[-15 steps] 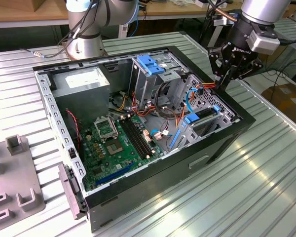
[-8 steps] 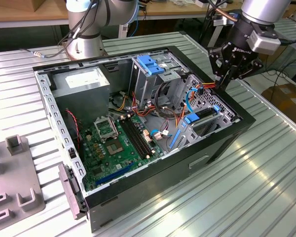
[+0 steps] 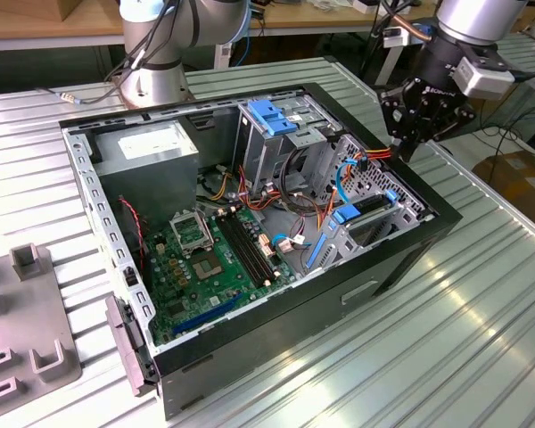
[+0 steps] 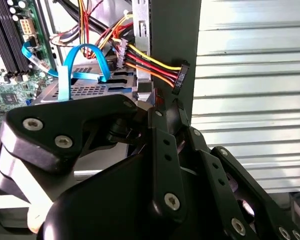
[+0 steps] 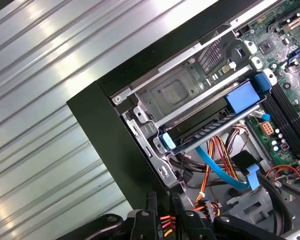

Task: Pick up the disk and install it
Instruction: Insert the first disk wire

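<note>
Glossy ribbed metal table (image 3: 464,357), smooth plastic-framed disk (image 5: 210,122)

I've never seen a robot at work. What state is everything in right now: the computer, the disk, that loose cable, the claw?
Case: open, side panel off, lying on its side.
Disk: slotted into its bay, held in a blue bracket.
Power plug: not plugged in, loose at the case rim.
Gripper: over the case rim, right beside the power plug.

Nothing legible enough to read. White lettering on body of gripper (image 3: 403,143) in exterior view, too small to make out; white label (image 3: 148,140) on power-supply box (image 3: 153,166), print not discernible.
</note>
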### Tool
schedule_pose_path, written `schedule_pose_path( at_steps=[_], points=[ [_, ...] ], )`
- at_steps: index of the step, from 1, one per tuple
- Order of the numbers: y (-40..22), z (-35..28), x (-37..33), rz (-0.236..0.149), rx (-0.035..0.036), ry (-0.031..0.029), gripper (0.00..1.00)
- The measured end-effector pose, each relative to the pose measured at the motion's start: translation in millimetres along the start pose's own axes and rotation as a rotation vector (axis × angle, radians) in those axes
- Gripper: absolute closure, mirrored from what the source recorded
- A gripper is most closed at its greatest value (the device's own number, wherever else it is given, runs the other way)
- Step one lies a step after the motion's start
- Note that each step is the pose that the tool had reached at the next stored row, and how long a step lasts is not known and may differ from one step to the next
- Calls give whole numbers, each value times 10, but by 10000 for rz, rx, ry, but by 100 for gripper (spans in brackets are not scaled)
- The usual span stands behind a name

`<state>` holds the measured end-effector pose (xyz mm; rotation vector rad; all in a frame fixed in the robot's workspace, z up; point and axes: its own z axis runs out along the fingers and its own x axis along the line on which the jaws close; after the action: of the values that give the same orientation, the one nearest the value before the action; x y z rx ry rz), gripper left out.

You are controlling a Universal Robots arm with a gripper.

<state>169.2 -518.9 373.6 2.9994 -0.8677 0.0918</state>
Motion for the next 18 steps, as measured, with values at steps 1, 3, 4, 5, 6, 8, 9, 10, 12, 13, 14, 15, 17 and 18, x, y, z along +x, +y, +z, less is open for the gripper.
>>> schedule_pose_path(
  at_steps=[1, 3, 4, 5, 6, 8, 9, 10, 12, 13, 14, 15, 17, 18],
  points=[
    [-9, 0, 12, -53, 11, 12, 75],
    [-22, 2, 23, -229, 28, 21, 75],
    [-25, 2, 26, -351, 36, 23, 75],
    [-29, 2, 29, -492, 46, 25, 75],
    [-33, 2, 32, -667, 58, 25, 75],
    [-38, 3, 35, -849, 71, 25, 75],
    [-42, 2, 34, -939, 76, 27, 75],
    [-47, 2, 32, -1021, 81, 26, 75],
    [-92, 12, 12, -1704, 125, 27, 75],
    [-95, 19, 10, -1787, 133, 29, 75],
    [-97, 25, 9, -1878, 141, 33, 75],
    [-101, 30, 8, -1992, 150, 38, 75],
    [-108, 32, 7, -2150, 163, 52, 75],
    [-112, 33, 6, -2219, 171, 60, 75]
  ],
)
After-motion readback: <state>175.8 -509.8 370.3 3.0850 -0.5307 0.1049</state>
